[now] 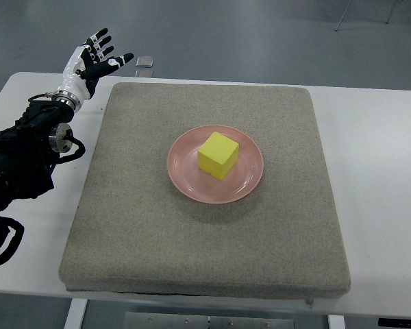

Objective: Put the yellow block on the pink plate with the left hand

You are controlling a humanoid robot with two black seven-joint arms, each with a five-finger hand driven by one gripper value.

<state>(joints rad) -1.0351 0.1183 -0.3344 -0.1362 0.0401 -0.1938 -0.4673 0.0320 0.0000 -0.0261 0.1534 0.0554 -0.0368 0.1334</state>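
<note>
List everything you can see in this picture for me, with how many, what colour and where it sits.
yellow block: one, yellow, resting on the pink plate, about at its middle
pink plate: one, pink, round, near the middle of the mat
mat: one, grey-beige, square, covering most of the table
table: one, white, under the mat, showing on both sides of it
small flat object: one, grey, on the floor just past the table's far edge; too small to tell what it is
floor: grey, beyond the table
left hand: one, black and white, fingers spread and holding nothing, raised over the table's far left corner; its black arm comes in from the left edge
</note>
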